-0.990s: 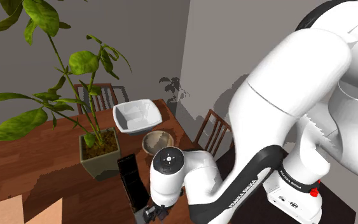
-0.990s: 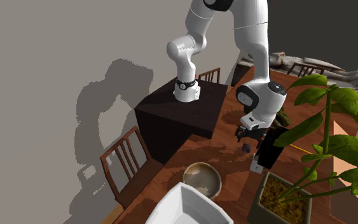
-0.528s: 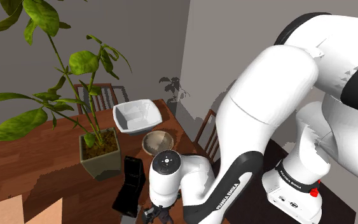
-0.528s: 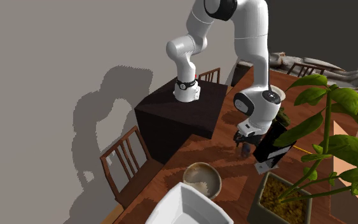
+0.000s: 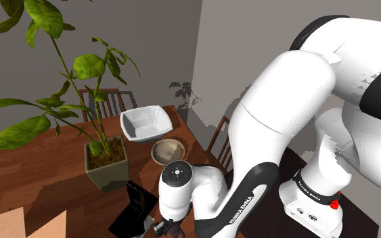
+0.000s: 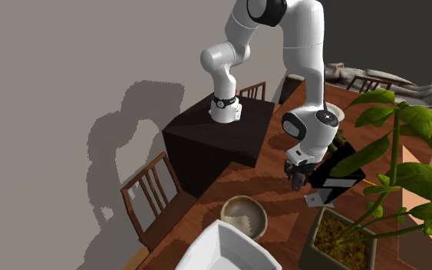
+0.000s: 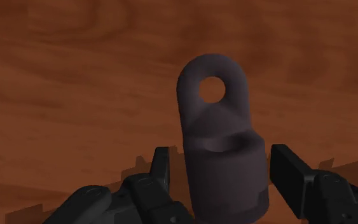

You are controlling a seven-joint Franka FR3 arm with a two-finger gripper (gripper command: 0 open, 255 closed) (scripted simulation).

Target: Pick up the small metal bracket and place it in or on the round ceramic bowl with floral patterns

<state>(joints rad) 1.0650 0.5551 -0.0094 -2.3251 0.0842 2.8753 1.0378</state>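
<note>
The dark bracket (image 7: 219,153), a rounded block with a holed tab, rests on the wooden table (image 7: 75,95). The black fingers (image 7: 290,175) stand spread on either side of it, close but not clasping it. A black slab (image 6: 335,167) lies tilted just beside them. The round bowl (image 6: 244,215) sits nearby.

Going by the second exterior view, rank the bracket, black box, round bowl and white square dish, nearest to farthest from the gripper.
1. Bracket, between the fingers of the gripper.
2. Black box, lying alongside.
3. Round bowl, toward the camera.
4. White square dish, past the bowl.
</note>
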